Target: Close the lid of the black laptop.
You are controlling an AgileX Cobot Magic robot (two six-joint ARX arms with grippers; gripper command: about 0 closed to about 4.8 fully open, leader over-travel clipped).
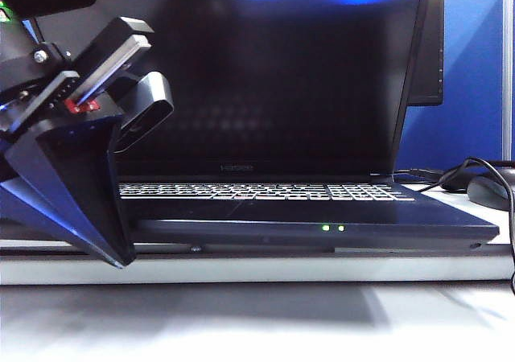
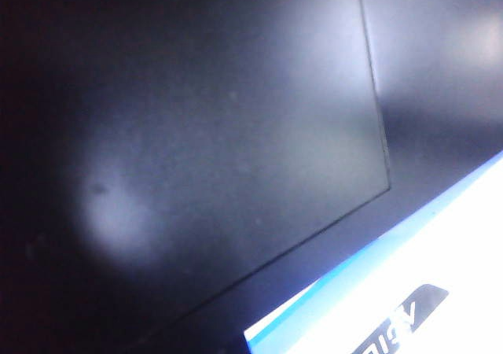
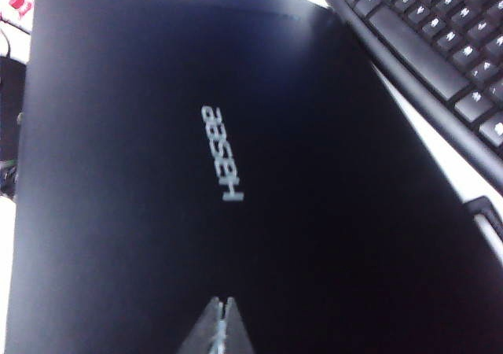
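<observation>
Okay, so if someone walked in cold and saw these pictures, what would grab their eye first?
The black laptop standing open mid-table, its lid upright with a dark screen and two green LEDs glowing on the front edge. Next, the left gripper looming large at the screen's left side. Behind the lid, the right gripper, shut, nears its logo-marked back, beside a separate keyboard.

black laptop (image 1: 306, 217), lid (image 1: 273, 72) upright, left pincer (image 1: 121, 52) perhaps touching

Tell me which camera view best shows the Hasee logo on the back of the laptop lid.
The right wrist view: the logo sits mid-frame on the lid, with the right gripper shut just off it. The exterior view shows only the screen side and the left gripper; the left wrist view shows dark touchpad and palm rest.
</observation>
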